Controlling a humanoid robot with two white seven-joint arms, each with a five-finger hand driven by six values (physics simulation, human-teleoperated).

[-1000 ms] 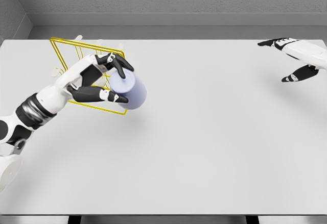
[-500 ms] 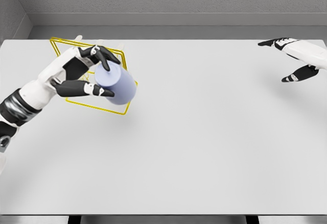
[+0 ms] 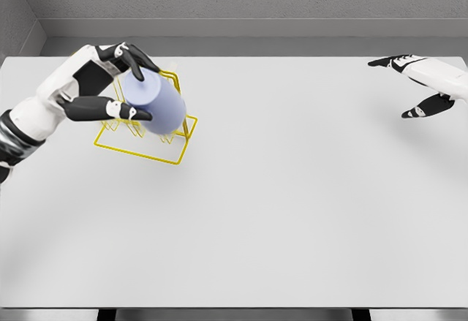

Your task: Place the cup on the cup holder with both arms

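A pale blue cup is held tilted in the air, its base toward my left hand, whose fingers are shut on it. It hangs over the yellow wire cup holder, which stands on the white table at the back left and is partly hidden behind the cup and hand. My right hand hovers at the far right edge of the table with spread fingers, holding nothing.
The white table fills the view, with a grey wall behind it and its front edge along the bottom of the head view.
My left hand has lifted the cup up and to the left, so it now sits over the holder's middle. The right arm has stayed still.
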